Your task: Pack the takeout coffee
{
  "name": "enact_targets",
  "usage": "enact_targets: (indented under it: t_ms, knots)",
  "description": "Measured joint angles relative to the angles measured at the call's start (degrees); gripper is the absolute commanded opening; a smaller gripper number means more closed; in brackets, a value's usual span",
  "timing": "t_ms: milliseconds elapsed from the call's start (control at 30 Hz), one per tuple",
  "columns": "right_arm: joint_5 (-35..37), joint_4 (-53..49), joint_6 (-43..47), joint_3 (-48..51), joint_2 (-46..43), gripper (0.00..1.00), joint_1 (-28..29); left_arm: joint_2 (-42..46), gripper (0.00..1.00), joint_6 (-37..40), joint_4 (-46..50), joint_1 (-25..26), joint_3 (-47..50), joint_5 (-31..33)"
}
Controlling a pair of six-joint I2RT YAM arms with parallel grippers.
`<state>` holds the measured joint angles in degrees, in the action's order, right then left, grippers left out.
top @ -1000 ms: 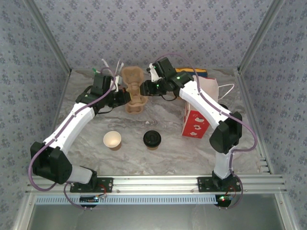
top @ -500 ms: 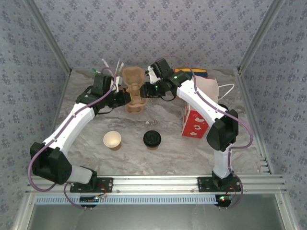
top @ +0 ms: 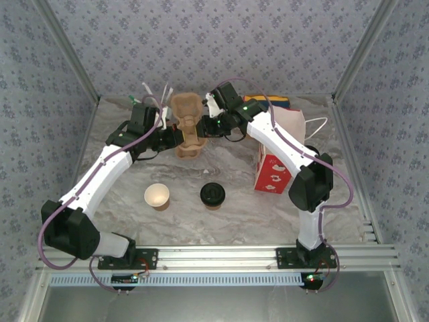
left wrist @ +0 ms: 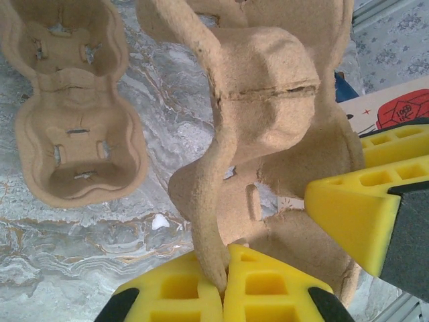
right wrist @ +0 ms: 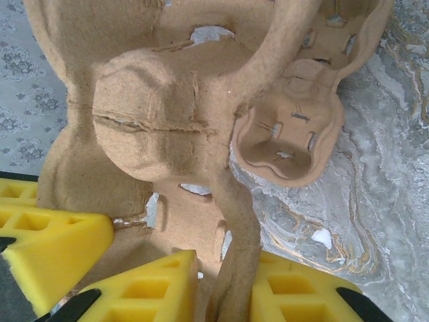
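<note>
Takeout coffee [top: 212, 194] stands upright on the table [top: 234, 171], black lid on, about midway between the left and right edges and closer to the near edge than the far one. No claw touches it. A lidless cup [top: 157, 196] stands to its left and a red carton [top: 271, 171] to its right, each apart from it.

Both arms meet toward the far edge at a pulp carrier [top: 192, 142]. The left gripper [left wrist: 224, 282] is clamped on the carrier's thin rim, its yellow pads pressed together around it. The right gripper [right wrist: 228, 288] is narrow, with the opposite rim standing between its pads. Whether they pinch it I cannot tell. A second carrier [top: 184, 106] lies hollows-up beneath the held one, showing on its near side.
</note>
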<state>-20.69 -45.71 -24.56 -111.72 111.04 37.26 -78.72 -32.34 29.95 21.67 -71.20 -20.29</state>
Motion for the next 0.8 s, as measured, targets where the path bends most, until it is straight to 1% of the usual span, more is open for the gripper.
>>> enact_targets:
  t_ms: [167,300,567,700,800]
  knots:
    - [-0.5,0.0,0.0,0.6,0.0,0.27,0.0,0.3,0.00,0.0,0.0,0.2,0.0,0.2]
    - [-1.1,0.0,-0.1,1.6,0.0,0.22,0.1,0.8,0.00,0.0,0.0,0.3,0.0,0.2]
    - [-1.2,0.0,-0.4,2.1,0.0,0.22,0.3,1.0,0.00,0.4,0.0,0.6,0.0,0.2]
    - [-1.2,0.0,-0.5,2.1,-0.1,0.26,0.3,1.1,0.00,0.4,0.0,0.6,0.0,0.2]
    - [-1.2,0.0,-0.5,2.5,-0.4,0.26,0.2,1.1,0.00,0.4,0.0,0.6,0.0,0.2]
